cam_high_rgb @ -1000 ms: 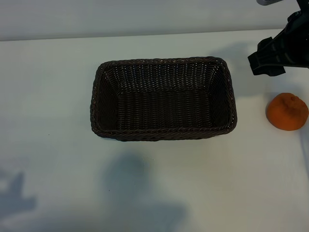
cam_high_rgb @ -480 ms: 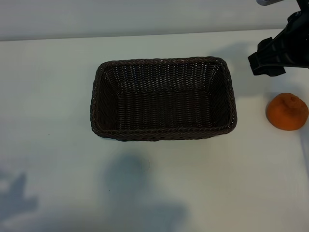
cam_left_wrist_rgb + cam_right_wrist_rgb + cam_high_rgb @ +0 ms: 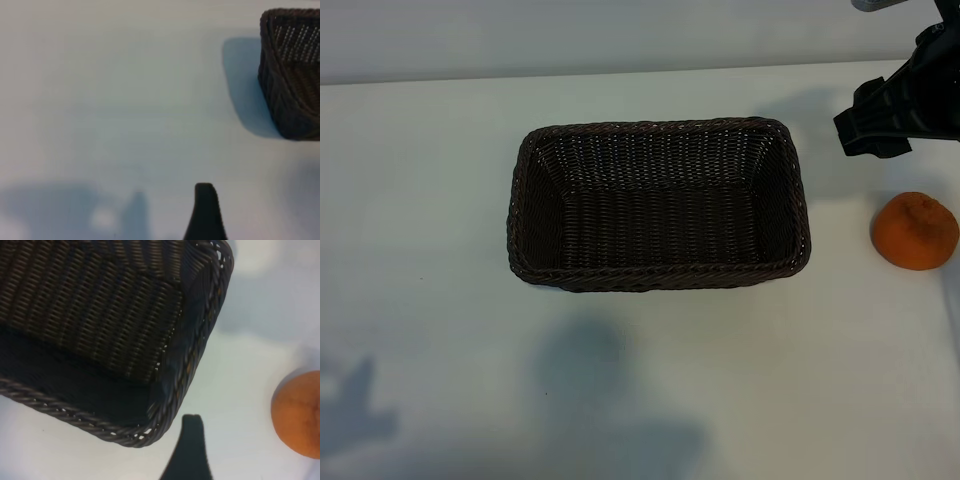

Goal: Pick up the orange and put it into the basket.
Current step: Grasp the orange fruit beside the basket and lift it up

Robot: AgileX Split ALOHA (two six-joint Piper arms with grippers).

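1. Plain white worktop (image 3: 430, 200) fills nearly the whole exterior view.
2. Its far edge meets a pale grey wall (image 3: 570, 30).
3. Soft grey shadows lie across the near side, mostly left.

free room: bare white table (image 3: 420, 250) lying open left of and in front of the wicker basket (image 3: 658, 272) | gap: orange (image 3: 915, 231) sitting apart from the basket's right wall — passable | obstacle: right gripper (image 3: 880, 118) hanging just behind the orange
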